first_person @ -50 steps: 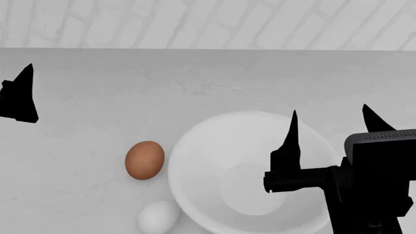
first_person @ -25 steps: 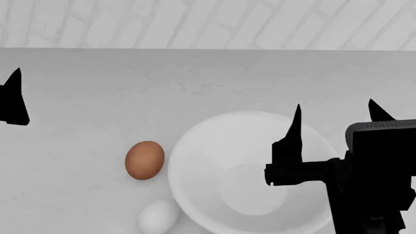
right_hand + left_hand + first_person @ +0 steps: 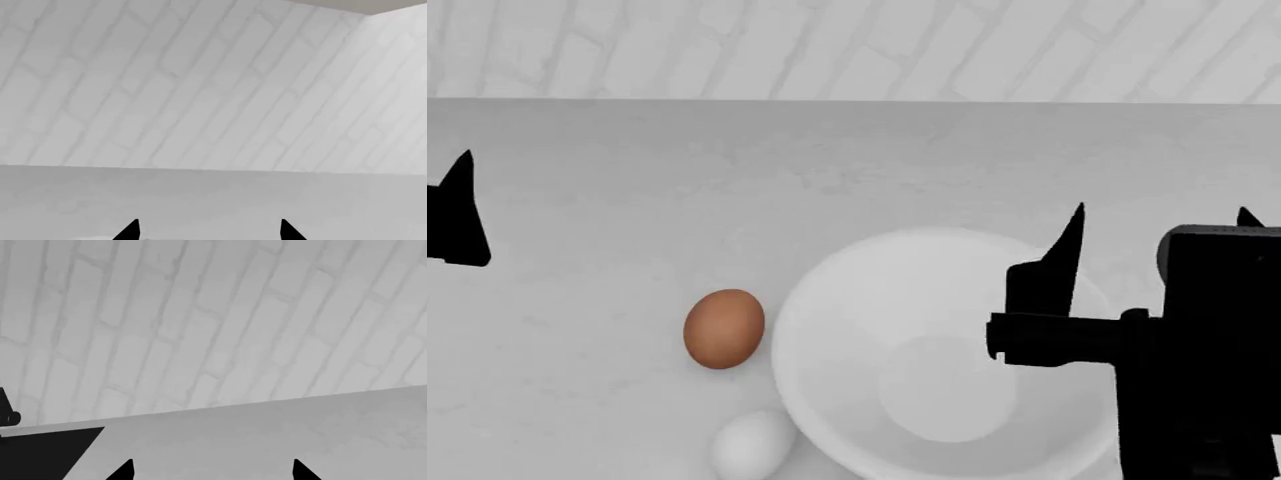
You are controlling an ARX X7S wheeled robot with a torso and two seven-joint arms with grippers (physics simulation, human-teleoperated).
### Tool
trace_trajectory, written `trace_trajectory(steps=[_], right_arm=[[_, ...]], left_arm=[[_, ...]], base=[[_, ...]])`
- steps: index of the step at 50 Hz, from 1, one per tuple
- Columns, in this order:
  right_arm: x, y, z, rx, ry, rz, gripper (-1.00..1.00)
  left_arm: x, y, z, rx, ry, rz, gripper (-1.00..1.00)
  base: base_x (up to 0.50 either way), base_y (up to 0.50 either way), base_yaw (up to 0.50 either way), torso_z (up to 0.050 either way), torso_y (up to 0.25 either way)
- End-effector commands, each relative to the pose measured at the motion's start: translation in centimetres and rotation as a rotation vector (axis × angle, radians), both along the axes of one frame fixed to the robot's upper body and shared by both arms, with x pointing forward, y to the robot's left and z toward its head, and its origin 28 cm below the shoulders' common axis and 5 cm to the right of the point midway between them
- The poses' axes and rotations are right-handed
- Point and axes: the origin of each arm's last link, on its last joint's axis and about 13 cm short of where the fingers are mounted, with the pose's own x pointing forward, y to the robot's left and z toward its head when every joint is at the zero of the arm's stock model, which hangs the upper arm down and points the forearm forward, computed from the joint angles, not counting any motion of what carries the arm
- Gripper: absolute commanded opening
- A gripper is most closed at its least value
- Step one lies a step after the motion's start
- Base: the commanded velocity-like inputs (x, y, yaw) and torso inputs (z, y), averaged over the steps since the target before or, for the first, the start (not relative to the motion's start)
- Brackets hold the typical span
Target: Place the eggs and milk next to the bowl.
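Note:
A reddish-brown egg (image 3: pixel 723 328) lies on the pale counter just left of the large white bowl (image 3: pixel 827 290). A white egg (image 3: pixel 751 445) lies nearer to me, touching or almost touching the bowl's left rim. The milk is out of view. My right gripper (image 3: pixel 1161 215) hovers over the bowl's right side, open and empty, and its wrist view shows only the gripper (image 3: pixel 209 224) with counter and wall beyond. My left gripper (image 3: pixel 213 465) is open and empty, with one finger (image 3: pixel 457 210) showing at the head view's left edge, far from the eggs.
A white brick wall (image 3: pixel 854 45) runs along the counter's far edge. The counter (image 3: pixel 627 200) stretches bare behind the eggs and bowl. A black angular shape (image 3: pixel 40 452) sits at the edge of the left wrist view.
My right gripper has shifted to the right over the bowl. The left gripper has slid further left and lower, partly out of the head view. Eggs and bowl have not moved.

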Motion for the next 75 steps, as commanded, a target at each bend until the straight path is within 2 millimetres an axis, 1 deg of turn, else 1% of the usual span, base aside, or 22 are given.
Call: trace_trajectory(steps=[1,3,4,6,11,17,24,32,47,53,58,59,61,67,75], right_arm=[[-0.6,0.2,0.7,0.033,0.005,-0.107,1.00],[-0.7,0.3,0.8,0.036,-0.001,-0.120,1.00],[-0.7,0.4,0.7,0.030,0.016,-0.159,1.00],[-0.8,0.4,0.7,0.043,0.010,-0.159,1.00],[-1.1,0.0,0.9,0.046,0.013,-0.198,1.00],[-2.3,-0.5,0.4,0.024,0.028,-0.240,1.00],[-3.9,-1.8,-0.3,-0.008,0.061,-0.289,1.00],[-5.6,-2.6,-0.4,-0.028,0.083,-0.338,1.00],[-7.8,-3.5,-0.8,-0.015,0.102,-0.377,1.00],[-8.6,-3.9,-1.5,-0.006,0.120,-0.400,1.00],[-9.5,-4.3,-1.7,-0.002,0.122,-0.428,1.00],[-10.9,-5.1,-2.4,0.013,0.145,-0.482,1.00],[-11.4,-5.3,-2.5,0.016,0.147,-0.494,1.00],[-11.8,-5.4,-2.8,0.022,0.153,-0.503,1.00],[-12.4,-6.3,-3.1,0.031,0.163,-0.547,1.00]], left_arm=[[0.2,0.1,-0.5,-0.046,0.020,-0.024,1.00],[0.2,0.0,-0.5,-0.046,0.019,-0.023,1.00],[0.2,0.0,-0.5,-0.045,0.020,-0.024,1.00],[0.2,-0.1,-0.5,-0.045,0.020,-0.026,1.00],[0.3,-0.2,-0.5,-0.043,0.023,-0.030,1.00],[0.6,-0.6,-0.9,-0.042,0.030,-0.040,1.00],[0.8,-0.7,-1.2,-0.034,0.032,-0.046,1.00],[0.8,-0.7,-1.3,-0.035,0.027,-0.046,1.00],[1.1,-0.8,-1.6,-0.034,0.032,-0.051,1.00],[1.3,-0.9,-1.8,-0.031,0.035,-0.053,1.00],[1.5,-1.1,-1.9,-0.029,0.039,-0.059,1.00],[1.4,-1.2,-2.1,-0.028,0.045,-0.061,1.00],[1.4,-1.3,-2.0,-0.027,0.044,-0.064,1.00],[1.4,-1.3,-2.2,-0.024,0.047,-0.065,1.00],[1.3,-1.2,-2.3,-0.027,0.050,-0.064,1.00]], base=[[0.00,0.00,0.00,0.000,0.000],[0.00,0.00,0.00,0.000,0.000],[0.00,0.00,0.00,0.000,0.000],[0.00,0.00,0.00,0.000,0.000],[0.00,0.00,0.00,0.000,0.000],[0.00,0.00,0.00,0.000,0.000],[0.00,0.00,0.00,0.000,0.000],[0.00,0.00,0.00,0.000,0.000],[0.00,0.00,0.00,0.000,0.000],[0.00,0.00,0.00,0.000,0.000],[0.00,0.00,0.00,0.000,0.000],[0.00,0.00,0.00,0.000,0.000],[0.00,0.00,0.00,0.000,0.000],[0.00,0.00,0.00,0.000,0.000],[0.00,0.00,0.00,0.000,0.000]])
